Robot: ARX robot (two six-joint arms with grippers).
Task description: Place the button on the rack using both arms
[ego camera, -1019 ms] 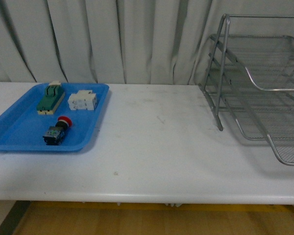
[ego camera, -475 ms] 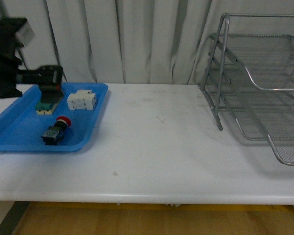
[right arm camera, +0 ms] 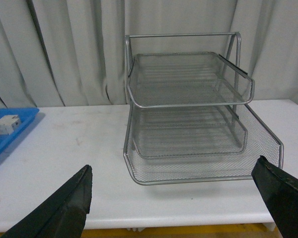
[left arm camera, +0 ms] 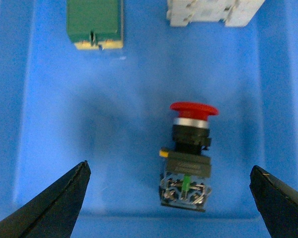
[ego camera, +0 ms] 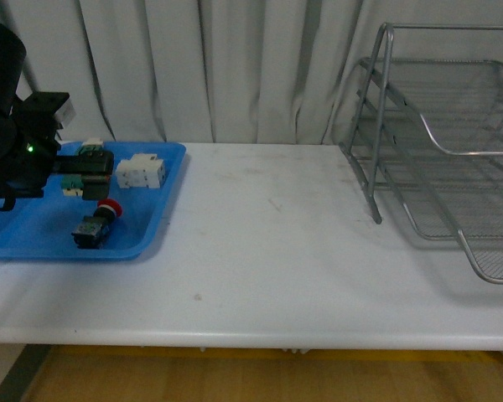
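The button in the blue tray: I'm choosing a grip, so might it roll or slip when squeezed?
The button lies on its side; its round red cap might let it pivot if nudged, though the blocky body probably resists rolling. It looks rigid, so gripping the flat body sides seems safest.

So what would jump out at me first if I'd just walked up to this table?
Probably the red-capped button, lying on its side in the blue tray at the left of the white table, with the left fingers spread wide and hovering over it. After that, the big silver wire rack with its two tiers, standing at the right end.
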